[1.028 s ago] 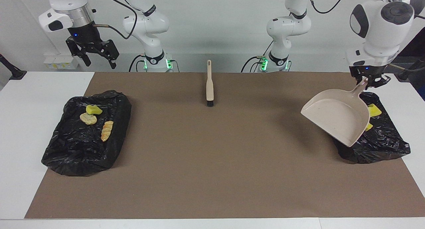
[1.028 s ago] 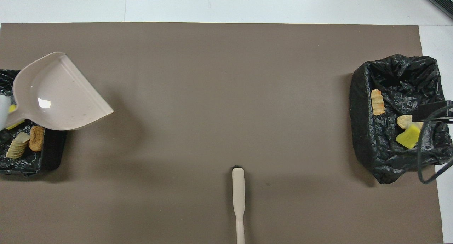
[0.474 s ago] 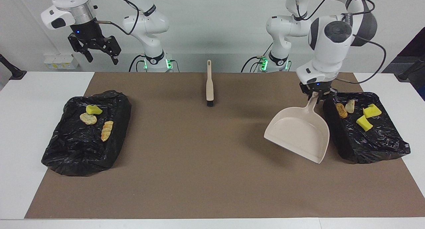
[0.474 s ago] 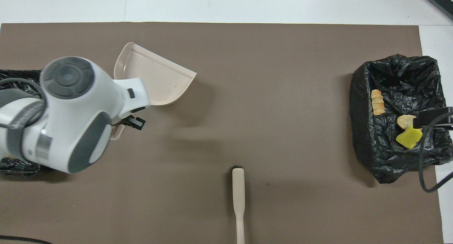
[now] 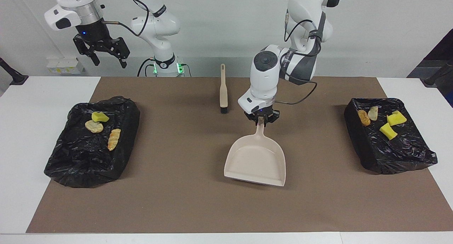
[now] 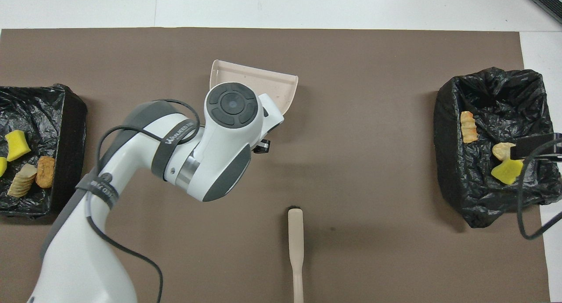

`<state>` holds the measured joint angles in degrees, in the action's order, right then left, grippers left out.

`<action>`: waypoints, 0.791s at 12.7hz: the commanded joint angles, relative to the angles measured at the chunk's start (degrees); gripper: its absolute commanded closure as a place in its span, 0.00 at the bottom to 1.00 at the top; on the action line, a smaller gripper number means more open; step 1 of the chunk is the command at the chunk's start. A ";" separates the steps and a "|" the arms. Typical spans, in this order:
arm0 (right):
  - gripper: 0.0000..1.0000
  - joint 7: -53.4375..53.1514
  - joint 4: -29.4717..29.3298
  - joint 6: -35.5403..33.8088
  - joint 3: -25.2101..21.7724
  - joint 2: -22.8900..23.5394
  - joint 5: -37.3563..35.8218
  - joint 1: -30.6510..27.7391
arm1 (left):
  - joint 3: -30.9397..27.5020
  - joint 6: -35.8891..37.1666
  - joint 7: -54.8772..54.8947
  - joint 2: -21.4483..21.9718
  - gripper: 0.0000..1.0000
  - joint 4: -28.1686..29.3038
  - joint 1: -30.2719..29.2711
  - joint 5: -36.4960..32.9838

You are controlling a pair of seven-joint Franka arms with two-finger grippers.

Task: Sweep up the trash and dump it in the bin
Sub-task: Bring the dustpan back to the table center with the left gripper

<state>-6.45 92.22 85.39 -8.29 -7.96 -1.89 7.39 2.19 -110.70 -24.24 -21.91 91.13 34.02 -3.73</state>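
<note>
Swung away from the black-lined bin [image 5: 389, 139] at my left arm's end, the empty beige plastic dustpan [image 5: 256, 161] is now hanging over the middle of the brown mat [image 5: 184, 201], my left gripper [image 5: 262, 118] pinching its handle. Four spongy trash chunks [image 5: 388, 131], yellow, beige and orange-brown, are lying in that bin. Three more chunks [image 5: 94, 126] are sitting in the second black-lined bin [image 5: 88, 166] at the right arm's end. Above that bin my right gripper [image 5: 106, 56] is waiting, fingers spread wide. Nearer the robots, a beige-handled brush [image 5: 223, 90] is lying on the mat.
</note>
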 commanded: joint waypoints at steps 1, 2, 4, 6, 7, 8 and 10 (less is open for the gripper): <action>0.00 0.91 -0.02 -0.14 0.11 -0.48 0.13 -0.27 | -1.75 1.36 -9.64 -11.25 1.00 -12.50 5.41 0.92; 0.00 0.73 -0.02 -0.13 0.20 -0.48 0.22 -0.27 | -1.93 1.45 -12.56 -14.35 1.00 -16.73 6.57 1.18; 0.00 0.82 -0.02 -0.13 0.29 -0.48 0.22 -0.27 | -1.75 1.02 -12.77 -14.47 1.00 -16.51 7.20 1.88; 0.00 0.82 -0.02 -0.13 0.20 -0.48 0.22 -0.27 | -1.75 0.32 -12.59 -14.39 1.00 -15.02 6.68 5.73; 0.00 0.82 -0.02 -0.22 0.20 -0.48 0.22 -0.27 | -1.84 -0.82 -12.33 -14.30 0.88 -14.58 6.50 6.01; 0.00 0.82 -0.02 -0.31 0.20 -0.48 0.22 -0.27 | -1.84 -1.09 -12.33 -13.78 0.70 -12.84 6.59 5.84; 0.00 0.82 -0.02 -0.31 0.20 -0.48 0.22 -0.27 | -1.93 -0.65 -11.80 -13.24 0.16 -12.47 6.41 4.45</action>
<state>-6.45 92.22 85.39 -8.27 -7.96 -1.89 7.39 0.73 -110.86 -36.69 -36.10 77.31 40.52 1.11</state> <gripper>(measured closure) 0.000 0.599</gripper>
